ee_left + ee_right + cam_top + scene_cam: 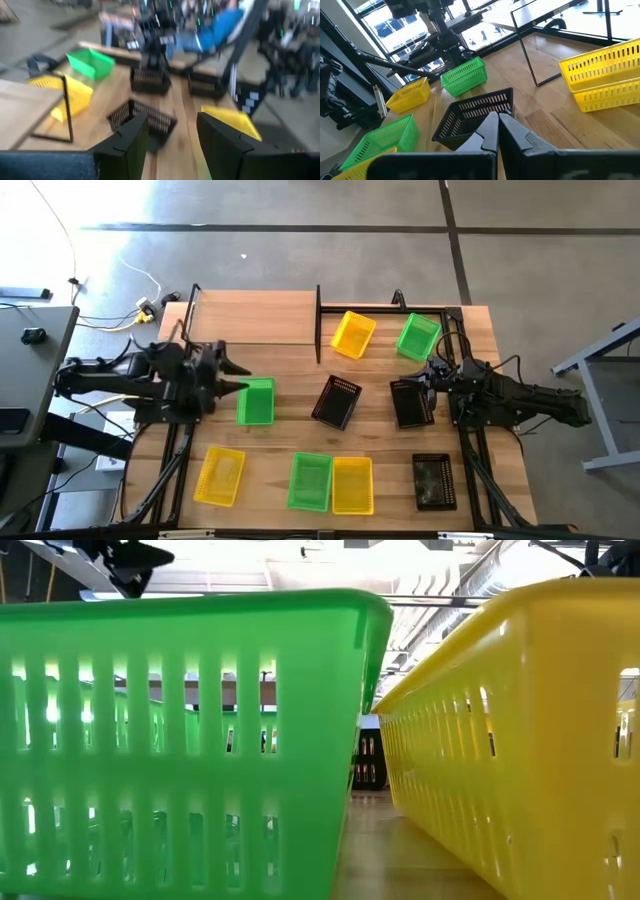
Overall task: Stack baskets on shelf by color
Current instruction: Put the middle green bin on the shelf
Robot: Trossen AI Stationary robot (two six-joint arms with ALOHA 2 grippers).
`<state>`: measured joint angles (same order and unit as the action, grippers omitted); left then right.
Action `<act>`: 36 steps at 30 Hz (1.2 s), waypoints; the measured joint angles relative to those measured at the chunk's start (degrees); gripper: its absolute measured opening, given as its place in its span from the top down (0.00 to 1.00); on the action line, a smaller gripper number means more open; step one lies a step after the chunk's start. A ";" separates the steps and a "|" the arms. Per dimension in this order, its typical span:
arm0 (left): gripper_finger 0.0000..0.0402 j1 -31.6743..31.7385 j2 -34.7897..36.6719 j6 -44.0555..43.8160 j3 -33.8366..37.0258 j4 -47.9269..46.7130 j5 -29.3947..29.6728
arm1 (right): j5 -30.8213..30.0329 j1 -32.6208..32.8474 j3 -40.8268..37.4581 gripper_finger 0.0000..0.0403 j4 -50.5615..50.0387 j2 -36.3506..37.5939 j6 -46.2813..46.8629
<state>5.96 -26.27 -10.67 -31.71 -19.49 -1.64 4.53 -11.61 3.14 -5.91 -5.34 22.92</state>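
The left tool (243, 376) is held partly open and empty beside a green basket (256, 401); the right tool (425, 377) is shut, empty. The rim could be missed and the basket shoved.

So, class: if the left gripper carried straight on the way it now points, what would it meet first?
Probably the tilted black basket at mid-table: in the wrist view it sits just beyond the open left gripper. The green basket lies close below, so depth is uncertain.

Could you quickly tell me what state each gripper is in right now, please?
Left gripper: open, holding nothing, next to a green basket.
Right gripper: closed, empty, near a black basket.
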 joint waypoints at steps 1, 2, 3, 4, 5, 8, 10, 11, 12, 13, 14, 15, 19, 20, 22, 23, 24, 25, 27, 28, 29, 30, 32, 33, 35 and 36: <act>0.61 0.00 -1.25 0.64 -0.49 -1.07 -0.52 | 0.01 0.01 0.02 1.00 -0.01 0.01 0.00; 0.61 0.00 -2.51 1.17 -0.96 -2.22 -0.89 | 0.01 0.00 0.01 1.00 -0.01 0.00 0.00; 0.61 0.00 -3.74 1.57 -1.43 -3.33 -1.01 | 0.00 0.01 0.01 1.00 0.00 0.00 0.00; 0.61 0.00 -4.88 1.90 -1.81 -4.49 -1.05 | 0.01 0.01 0.01 1.00 -0.01 0.02 0.00; 0.61 0.00 -5.93 2.16 -2.07 -5.75 -1.04 | -0.01 0.00 0.00 1.00 0.00 0.00 0.00; 0.61 -0.02 -8.53 2.91 -2.52 -8.46 -1.20 | 0.01 0.02 0.00 1.00 -0.02 0.00 0.00; 0.61 -0.03 -9.94 2.86 -2.57 -9.45 -1.84 | -0.01 0.01 0.01 1.00 0.00 0.02 0.01; 0.61 -0.12 -10.69 2.84 -2.57 -9.96 -2.40 | 0.00 0.01 0.00 1.00 -0.02 0.01 0.00; 0.61 -0.33 -11.48 2.81 -2.57 -10.39 -2.83 | 0.01 0.00 0.00 1.00 -0.01 0.02 0.00; 0.61 -0.71 -12.30 2.79 -2.57 -10.63 -2.87 | 0.01 0.00 0.00 1.00 0.00 0.01 0.00; 0.61 -1.16 -13.11 2.79 -2.57 -10.95 -2.90 | 0.01 0.00 0.01 1.00 -0.01 0.01 0.00; 0.61 -1.63 -13.94 2.79 -2.57 -11.38 -2.87 | 0.01 0.00 0.00 1.00 0.00 0.00 0.00; 0.61 -3.62 -17.52 2.79 -2.57 -12.83 -2.83 | 0.01 0.00 0.00 1.00 -0.01 0.02 0.00; 0.61 -4.11 -18.43 2.79 -2.57 -13.25 -2.82 | 0.00 0.01 0.00 1.00 -0.01 0.00 0.00; 0.61 -5.14 -20.33 2.79 -2.57 -13.96 -2.79 | -0.01 0.00 0.02 1.00 0.00 0.00 0.01; 0.61 -5.68 -21.31 2.78 -2.57 -14.25 -2.79 | -0.01 0.00 0.00 1.00 0.00 0.02 0.00; 0.61 -6.16 -22.26 2.79 -2.57 -14.41 -2.77 | 0.01 0.01 0.02 1.00 0.00 0.00 0.00; 0.61 -6.64 -23.17 2.79 -2.57 -14.49 -2.57 | 0.01 0.00 0.02 1.00 0.00 0.00 0.02; 0.61 -7.46 -25.04 2.82 -2.57 -14.98 -1.93 | 0.01 0.01 0.02 1.00 0.00 0.01 0.00; 0.61 -7.81 -25.88 2.81 -2.57 -15.39 -1.71 | 0.01 0.00 0.00 1.00 -0.02 0.01 0.00; 0.61 -8.17 -26.78 2.79 -2.57 -15.68 -1.54 | 0.01 0.00 0.02 1.00 0.00 0.00 0.00; 0.61 -8.52 -27.72 2.77 -2.57 -15.71 -1.44 | 0.01 0.00 0.02 1.00 0.00 0.00 0.00; 0.61 -9.23 -29.46 2.77 -2.57 -15.94 -0.76 | 0.00 0.01 0.00 1.00 0.00 0.01 0.00; 0.61 -9.58 -30.28 2.78 -2.57 -15.94 -0.41 | 0.01 0.00 0.00 1.00 0.00 0.02 0.00; 0.61 -10.14 -31.90 2.78 -2.57 -15.93 0.24 | 0.01 0.01 0.00 1.00 0.00 0.00 0.00; 0.61 -10.36 -32.76 2.78 -2.57 -15.93 0.64 | -0.01 0.02 0.02 1.00 0.00 0.00 0.00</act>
<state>-4.41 -59.03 -7.89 -34.28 -35.42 -1.00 4.52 -11.60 3.15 -5.91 -5.34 22.92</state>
